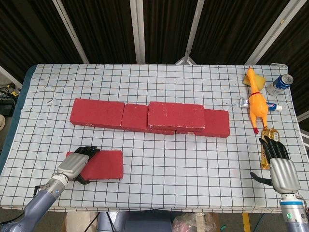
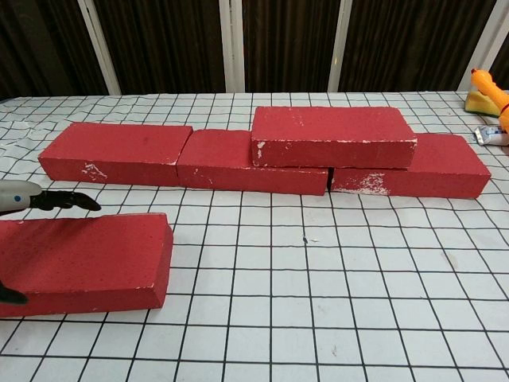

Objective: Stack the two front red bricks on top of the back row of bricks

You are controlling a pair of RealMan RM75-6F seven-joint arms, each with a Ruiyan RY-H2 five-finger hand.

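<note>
**Front brick straddled at 7 o'clock**

The front brick (image 1: 99, 164) lies clear of the back row (image 1: 96, 113), its left end spanned by the left hand (image 1: 76, 164), fingers above, thumb below. Right hand (image 1: 279, 166) is spread, empty, at 4 o'clock.

Table (image 1: 159, 87) with a black-gridded white cloth. Resting on it: a back row of three red bricks (image 1: 98, 113) (a fourth stacked on top), one front brick (image 1: 104, 164), and at far right a rubber chicken (image 1: 256, 102), sponge (image 1: 261, 82), can (image 1: 281, 84), tube (image 1: 246, 102) and wrapped packet (image 1: 267, 145).
</note>
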